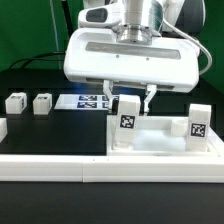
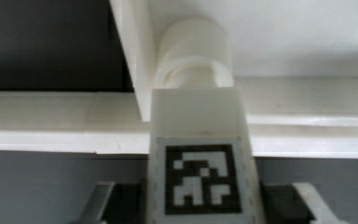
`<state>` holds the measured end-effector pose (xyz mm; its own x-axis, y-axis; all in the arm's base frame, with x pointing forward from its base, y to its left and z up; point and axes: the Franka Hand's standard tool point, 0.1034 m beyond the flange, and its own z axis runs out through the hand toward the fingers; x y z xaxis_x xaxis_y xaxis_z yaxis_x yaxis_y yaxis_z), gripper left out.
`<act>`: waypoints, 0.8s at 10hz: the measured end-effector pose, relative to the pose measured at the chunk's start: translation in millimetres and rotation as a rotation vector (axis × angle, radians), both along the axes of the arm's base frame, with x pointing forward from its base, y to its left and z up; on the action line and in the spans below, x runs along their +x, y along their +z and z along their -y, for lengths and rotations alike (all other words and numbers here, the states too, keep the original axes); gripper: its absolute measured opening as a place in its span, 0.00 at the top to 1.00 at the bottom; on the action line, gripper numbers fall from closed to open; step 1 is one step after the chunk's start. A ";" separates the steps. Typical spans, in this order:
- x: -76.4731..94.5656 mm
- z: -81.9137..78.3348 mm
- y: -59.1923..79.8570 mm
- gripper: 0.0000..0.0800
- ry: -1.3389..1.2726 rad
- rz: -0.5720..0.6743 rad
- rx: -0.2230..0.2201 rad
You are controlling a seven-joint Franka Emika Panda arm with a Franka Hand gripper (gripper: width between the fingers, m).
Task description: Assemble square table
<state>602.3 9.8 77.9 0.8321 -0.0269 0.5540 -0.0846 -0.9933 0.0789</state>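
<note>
The square table slab (image 1: 160, 146) lies flat at the exterior view's right, behind the border wall. Two white tagged legs stand upright on it, one at its left corner (image 1: 128, 122) and one at its right corner (image 1: 197, 122). My gripper (image 1: 129, 103) hangs over the left leg with a finger on each side of its top. In the wrist view this leg (image 2: 199, 150) stands between the fingers (image 2: 114, 200), and the gripper (image 2: 202, 205) is closed on it. Two loose legs (image 1: 14, 102) (image 1: 41, 102) lie at the left.
The marker board (image 1: 88, 101) lies on the black table behind the slab. The long low white border wall (image 1: 100, 168) runs along the front. A small white piece (image 1: 3, 128) sits at the far left edge.
</note>
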 end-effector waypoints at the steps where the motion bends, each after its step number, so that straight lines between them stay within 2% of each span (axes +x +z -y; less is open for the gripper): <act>1: -0.3 0.0 -0.5 0.64 0.000 -0.003 0.000; 2: -0.3 0.1 -0.5 0.40 0.000 -0.003 0.000; 3: -0.4 0.1 -0.5 0.23 0.000 -0.003 0.000; 8: -0.4 0.2 -0.6 0.19 0.000 -0.003 0.000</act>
<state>601.9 9.6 77.3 0.8336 -0.0273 0.5517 -0.0847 -0.9933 0.0789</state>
